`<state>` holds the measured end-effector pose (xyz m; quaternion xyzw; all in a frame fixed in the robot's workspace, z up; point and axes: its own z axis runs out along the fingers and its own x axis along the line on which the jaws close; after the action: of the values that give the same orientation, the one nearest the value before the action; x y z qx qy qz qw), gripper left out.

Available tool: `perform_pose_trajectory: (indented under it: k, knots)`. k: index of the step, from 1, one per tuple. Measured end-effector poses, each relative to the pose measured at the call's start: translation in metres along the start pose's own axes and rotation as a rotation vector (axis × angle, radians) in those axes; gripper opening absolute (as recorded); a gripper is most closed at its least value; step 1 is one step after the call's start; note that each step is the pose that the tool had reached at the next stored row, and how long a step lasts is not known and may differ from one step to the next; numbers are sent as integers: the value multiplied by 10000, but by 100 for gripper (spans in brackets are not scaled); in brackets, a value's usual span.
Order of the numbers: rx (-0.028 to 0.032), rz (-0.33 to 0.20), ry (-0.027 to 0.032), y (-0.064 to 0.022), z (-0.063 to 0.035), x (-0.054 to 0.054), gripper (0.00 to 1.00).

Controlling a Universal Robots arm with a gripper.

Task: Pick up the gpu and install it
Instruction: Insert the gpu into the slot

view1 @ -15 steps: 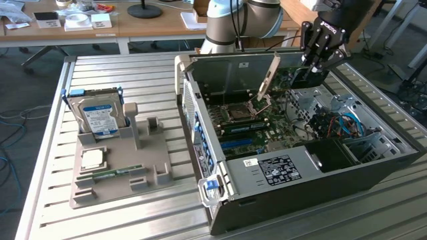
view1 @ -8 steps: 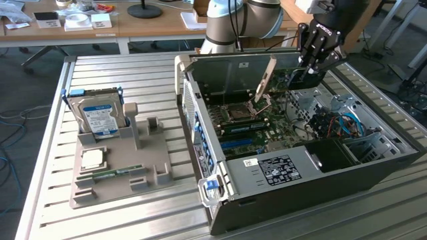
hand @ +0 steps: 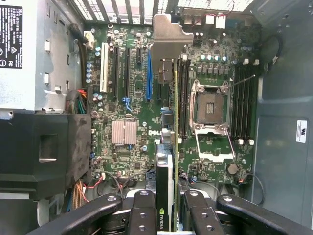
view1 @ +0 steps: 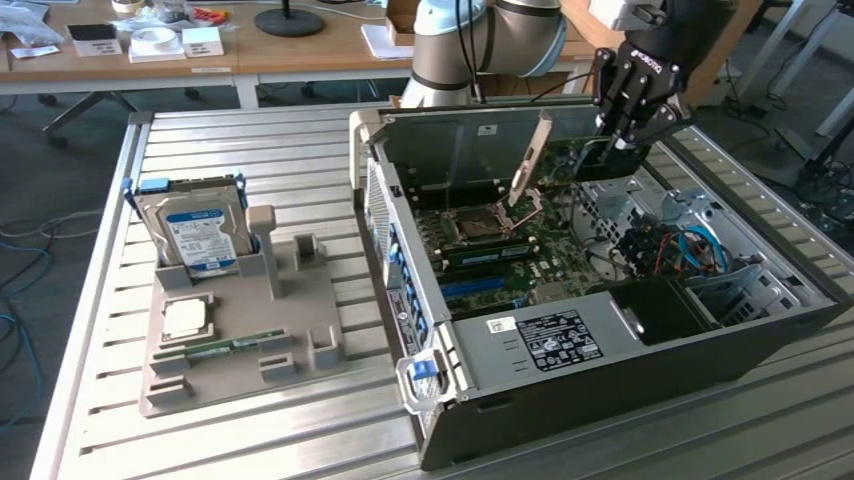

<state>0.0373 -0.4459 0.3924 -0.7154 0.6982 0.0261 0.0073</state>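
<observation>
The arm (view1: pixel 481 40) stretches over — its black gripper (view1: pixel 622 150) angled downward, fingers (hand: pixel 143 208) clamped on the gpu (hand: pixel 164 169).

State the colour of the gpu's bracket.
The bracket is silvery grey; the wrist view shows it best.

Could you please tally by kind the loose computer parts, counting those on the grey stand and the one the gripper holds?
gpu, held by the gripper: 1
hard drive: 1
processor chip: 1
memory stick: 1
Total: 4
</observation>
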Motion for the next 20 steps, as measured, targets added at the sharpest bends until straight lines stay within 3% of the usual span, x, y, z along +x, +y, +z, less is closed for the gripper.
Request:
perform_pose_trajectory:
  k: [20]
  knots:
    - [5, -2, -1, 15, 33, -4, 27]
